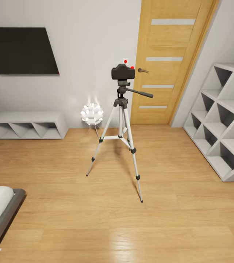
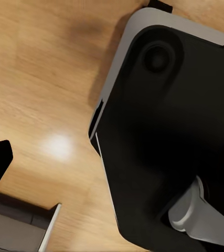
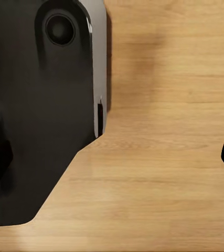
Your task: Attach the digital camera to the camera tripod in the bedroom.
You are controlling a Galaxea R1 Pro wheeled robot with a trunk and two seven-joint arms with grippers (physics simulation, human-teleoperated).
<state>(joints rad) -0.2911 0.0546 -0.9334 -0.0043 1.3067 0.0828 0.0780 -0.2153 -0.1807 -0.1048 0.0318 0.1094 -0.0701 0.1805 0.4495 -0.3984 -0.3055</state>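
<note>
Camera (image 1: 123, 72) sits atop the tripod (image 1: 121, 135), mid-floor before the door (image 1: 169, 62). Ball lamp (image 1: 92, 113) just behind it, cube shelves (image 1: 222, 120) to the right, bed (image 1: 0, 212) lower left. Jaw state: cannot tell; wrist views show robot base (image 2: 169, 131) over floor (image 3: 164, 157).

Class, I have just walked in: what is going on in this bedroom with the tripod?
Nothing is being handled at this moment. The small dark grey-black digital camera with red buttons sits on top of the tall silver-legged camera tripod, which stands on the light wood floor in front of the wooden door. A white ball-shaped lamp glows behind it. Both wrist views look down at the floor beside the robot's dark base.
</note>
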